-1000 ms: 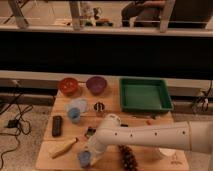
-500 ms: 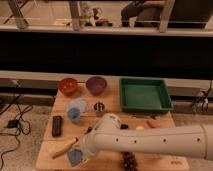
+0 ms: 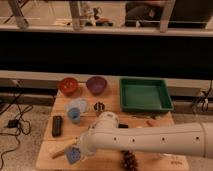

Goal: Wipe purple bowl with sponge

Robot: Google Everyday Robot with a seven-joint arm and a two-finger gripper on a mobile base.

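The purple bowl (image 3: 96, 84) stands at the back of the wooden table, just right of a red-orange bowl (image 3: 68, 86). The blue-grey sponge (image 3: 74, 155) is at the table's front left, at the end of my white arm. My gripper (image 3: 78, 149) is shut on the sponge and holds it low over the table, well in front of the purple bowl and to its left. The arm reaches in from the right and hides the front middle of the table.
A green tray (image 3: 145, 95) sits at the back right. A pale blue cup (image 3: 74, 115) and a black remote-like block (image 3: 57, 125) lie on the left. A small dark metal object (image 3: 99, 106), a banana and a bunch of dark grapes are close by.
The arm has lifted the sponge higher over the table's front left.
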